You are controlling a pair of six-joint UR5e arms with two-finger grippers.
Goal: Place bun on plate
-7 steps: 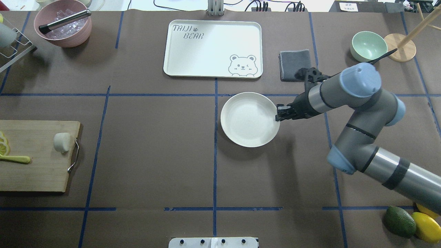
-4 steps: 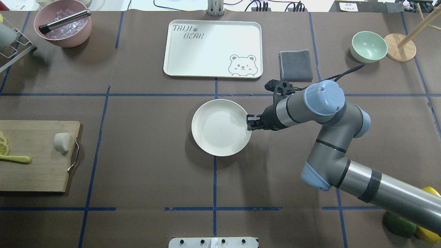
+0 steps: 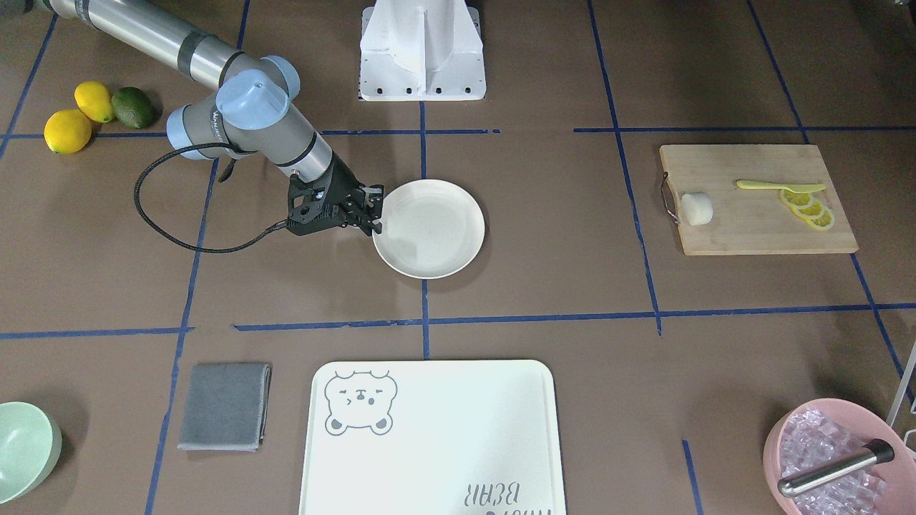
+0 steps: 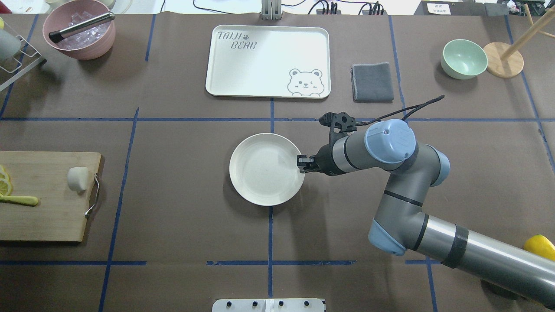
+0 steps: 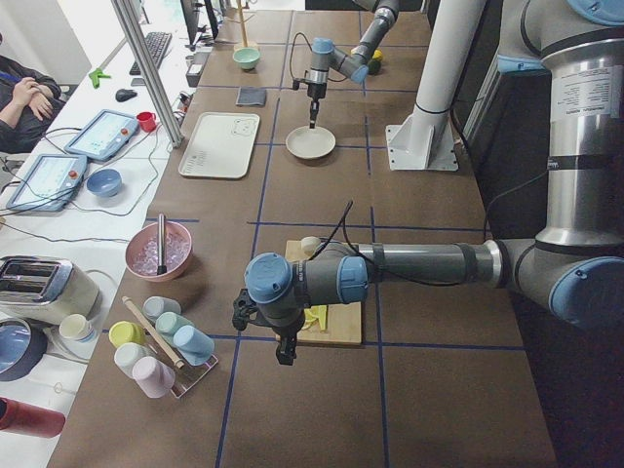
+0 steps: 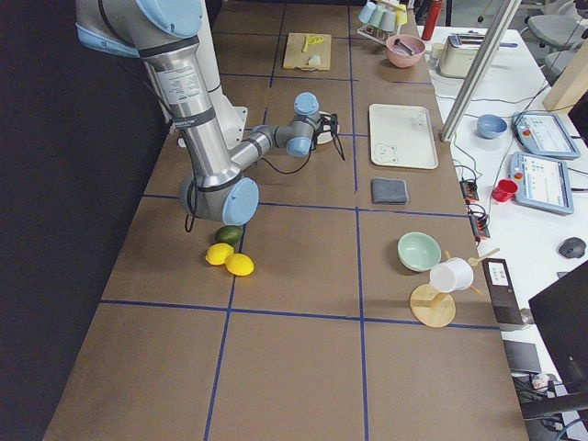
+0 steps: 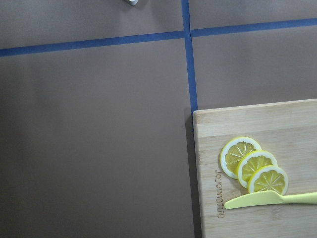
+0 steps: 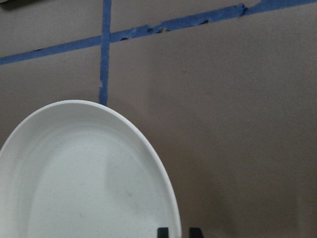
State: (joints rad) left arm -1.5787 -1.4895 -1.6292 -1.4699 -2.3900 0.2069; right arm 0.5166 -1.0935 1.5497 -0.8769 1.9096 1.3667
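The cream-white plate (image 4: 265, 169) lies near the table's middle. My right gripper (image 4: 300, 164) is starting to open at its right rim, and the right wrist view shows the fingertips (image 8: 162, 231) straddling the plate (image 8: 84, 178) edge. The off-white bun (image 4: 78, 179) sits on the wooden cutting board (image 4: 43, 216) at the far left, well away from the plate. From the front, the bun (image 3: 695, 209) is by the board's handle, with the plate (image 3: 429, 227) and right gripper (image 3: 373, 214) near the centre. My left gripper (image 5: 283, 353) hangs beside the board's outer end; I cannot tell if it is open or shut.
Lemon slices (image 4: 4, 182) and a yellow knife (image 4: 19, 199) share the board. At the back stand a bear-print tray (image 4: 268, 60), a grey cloth (image 4: 372, 82), a green bowl (image 4: 464, 58) and a pink bowl of ice (image 4: 80, 32). A lemon (image 4: 540, 247) lies at the front right.
My right gripper has dragged the plate leftward and toward the robot's side, from right of the centre line onto it. The bun has not moved.
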